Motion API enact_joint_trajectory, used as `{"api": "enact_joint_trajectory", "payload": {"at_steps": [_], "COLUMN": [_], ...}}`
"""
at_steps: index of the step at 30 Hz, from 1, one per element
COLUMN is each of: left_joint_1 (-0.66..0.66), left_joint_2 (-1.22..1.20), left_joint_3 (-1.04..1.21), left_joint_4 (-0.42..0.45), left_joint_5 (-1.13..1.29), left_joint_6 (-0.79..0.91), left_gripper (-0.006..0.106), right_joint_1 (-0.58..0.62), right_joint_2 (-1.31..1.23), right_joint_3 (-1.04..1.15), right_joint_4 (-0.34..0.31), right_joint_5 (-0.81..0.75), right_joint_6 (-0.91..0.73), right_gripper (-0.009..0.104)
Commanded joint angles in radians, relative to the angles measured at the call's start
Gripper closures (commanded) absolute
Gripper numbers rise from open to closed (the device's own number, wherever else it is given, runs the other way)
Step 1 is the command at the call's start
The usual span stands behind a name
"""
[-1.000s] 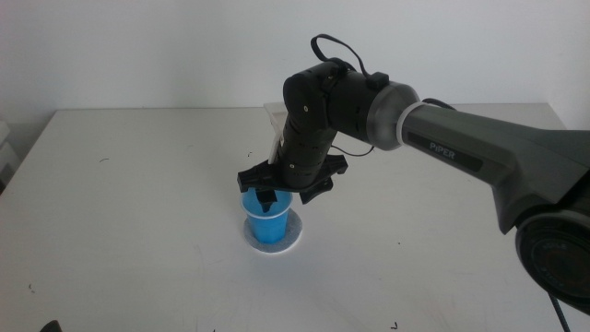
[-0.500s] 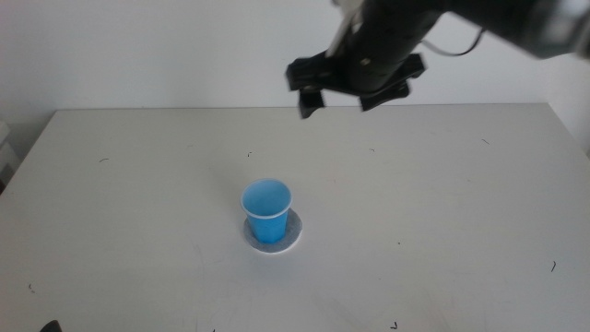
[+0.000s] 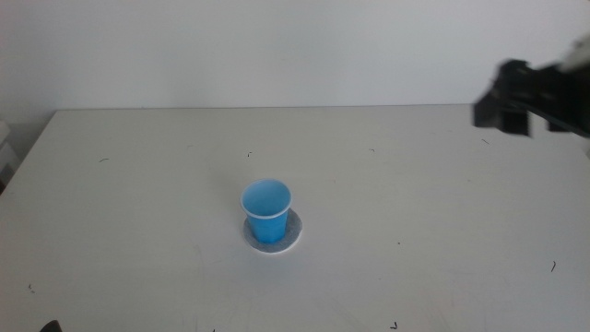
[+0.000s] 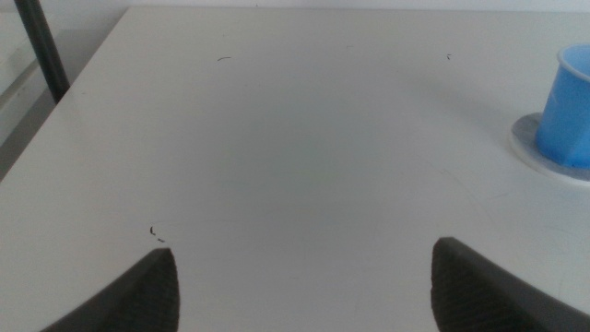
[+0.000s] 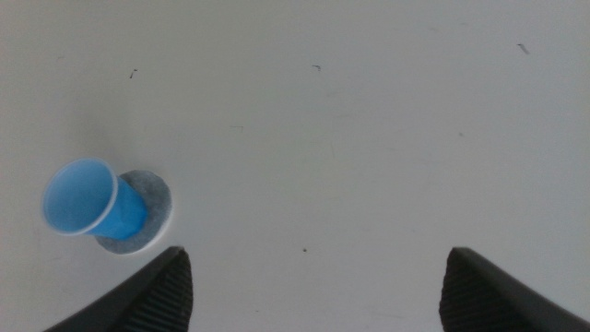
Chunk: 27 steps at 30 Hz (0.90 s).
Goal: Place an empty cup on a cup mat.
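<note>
The blue cup (image 3: 267, 210) stands upright on the round grey cup mat (image 3: 289, 237) in the middle of the table, empty inside. It also shows in the right wrist view (image 5: 85, 196) on the mat (image 5: 152, 203), and in the left wrist view (image 4: 568, 108) on the mat (image 4: 529, 145). My right gripper (image 3: 516, 109) is blurred at the right edge of the middle view, high above the table and far from the cup; its jaws stand wide apart and empty (image 5: 313, 286). My left gripper (image 4: 304, 281) is open and empty, low over the table's near left part.
The white table (image 3: 138, 184) has small dark specks. A dark post (image 4: 41, 51) stands past its left edge. A white wall lies behind the table.
My right gripper let go of the cup, rose and swung away to the right. The cup stays on the mat.
</note>
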Motion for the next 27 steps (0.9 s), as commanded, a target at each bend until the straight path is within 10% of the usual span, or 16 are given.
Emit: {"api": "enact_joint_trajectory", "payload": {"at_steps": [1,27], "left_joint_1": [0.001,0.001], "left_joint_2": [-0.003,-0.003], "left_joint_3": [-0.006,-0.006], "left_joint_4": [0.000,0.000], "left_joint_5": [-0.067,-0.067], "left_joint_6": [-0.011,-0.011], "left_gripper": [-0.005,-0.005], "right_joint_1": [-0.040,-0.117], "right_joint_2": [-0.138,-1.147], "right_joint_3": [0.094,0.942], "right_joint_4": [-0.037,-0.077], "right_joint_5": [-0.108,-0.547], "right_joint_6": [0.002,-0.352], "right_gripper": [0.008,0.008]}}
